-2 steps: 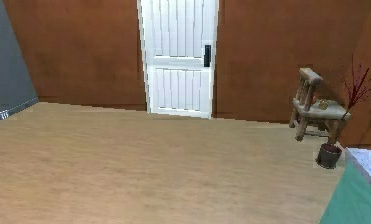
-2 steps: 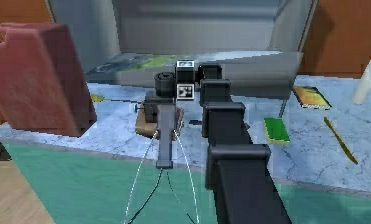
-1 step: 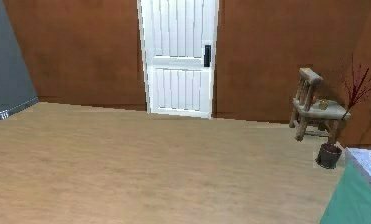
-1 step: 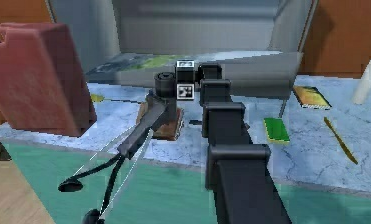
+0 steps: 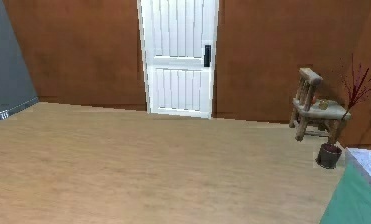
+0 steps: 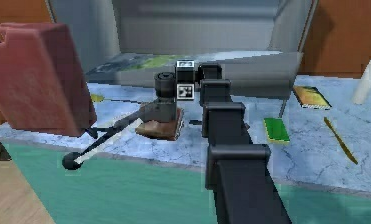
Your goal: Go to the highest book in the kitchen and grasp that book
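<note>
Dark end effector (image 6: 160,103) at the speckled blue-grey stone desk (image 6: 303,162); flat reddish-brown book (image 6: 158,128) lies at its six o'clock. We cannot tell whether it holds anything.

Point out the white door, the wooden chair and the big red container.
white door (image 5: 178,55): forward view, on its upper panel.
wooden chair (image 5: 319,108): forward view, on its seat.
red container (image 6: 38,80): arm side view, on its broad front face.
</note>
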{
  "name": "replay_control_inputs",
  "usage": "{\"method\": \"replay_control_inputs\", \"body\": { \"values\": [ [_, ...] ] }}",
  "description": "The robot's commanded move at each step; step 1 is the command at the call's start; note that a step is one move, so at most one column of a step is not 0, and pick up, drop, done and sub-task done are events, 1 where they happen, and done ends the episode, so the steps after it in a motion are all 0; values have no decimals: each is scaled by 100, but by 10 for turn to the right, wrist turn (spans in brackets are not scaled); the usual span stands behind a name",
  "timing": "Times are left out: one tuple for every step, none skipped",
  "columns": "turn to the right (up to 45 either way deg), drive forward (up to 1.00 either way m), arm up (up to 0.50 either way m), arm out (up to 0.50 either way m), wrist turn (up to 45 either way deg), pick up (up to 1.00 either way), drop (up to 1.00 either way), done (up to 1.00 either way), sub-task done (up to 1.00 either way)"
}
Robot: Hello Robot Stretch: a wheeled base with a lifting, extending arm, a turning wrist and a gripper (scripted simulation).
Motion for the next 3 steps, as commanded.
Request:
{"method": "replay_control_inputs", "body": {
  "values": [
    [0,0,0,0,450,0,0,0,0],
    [0,0,0,0,420,0,0,0,0],
    [0,0,-12,0,0,0,0,0,0]
  ]
}}
